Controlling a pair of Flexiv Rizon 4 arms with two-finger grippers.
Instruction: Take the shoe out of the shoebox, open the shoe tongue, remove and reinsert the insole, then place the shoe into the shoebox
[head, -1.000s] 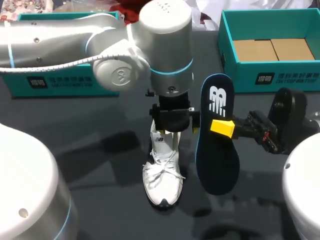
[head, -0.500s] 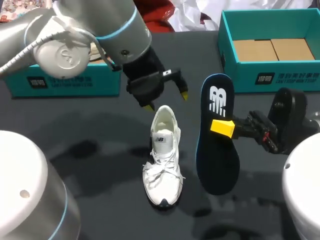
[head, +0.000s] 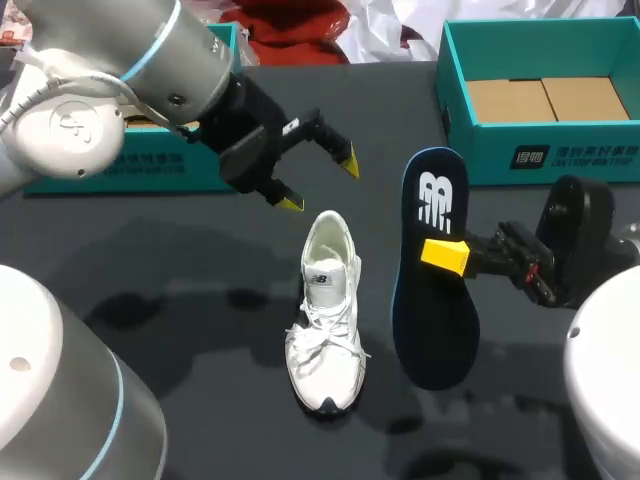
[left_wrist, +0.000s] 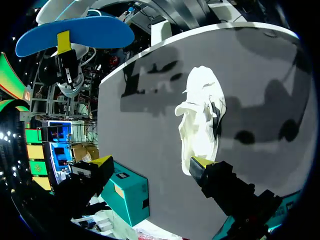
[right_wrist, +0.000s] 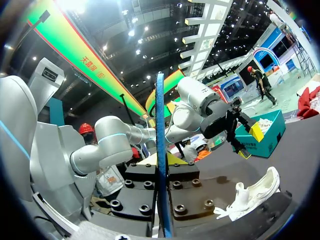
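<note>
white shoe (head: 325, 320) lies at the middle of the bench (head: 150, 270), toe toward its near edge. left pincer (head: 318, 182) hangs open beyond the heel; right pincer (head: 445, 255) grips the dark insole (head: 432, 330).

**Open hand above a lone white shoe**

The left hand (left_wrist: 152, 161) hangs above the grey bench (left_wrist: 145, 120). Its two fingers are spread wide, with nothing between them. The white shoe (left_wrist: 200, 117) lies on the bench ahead of the hand, and its near end shows just past one yellow fingertip (left_wrist: 202, 162). A teal box (left_wrist: 127, 192) sits at the bench's edge, below the gap between the fingers. Well beyond the shoe, past the bench's far edge, the right hand (left_wrist: 63, 42) holds the blue insole (left_wrist: 95, 31) in the air, one yellow tip laid across it.
</note>
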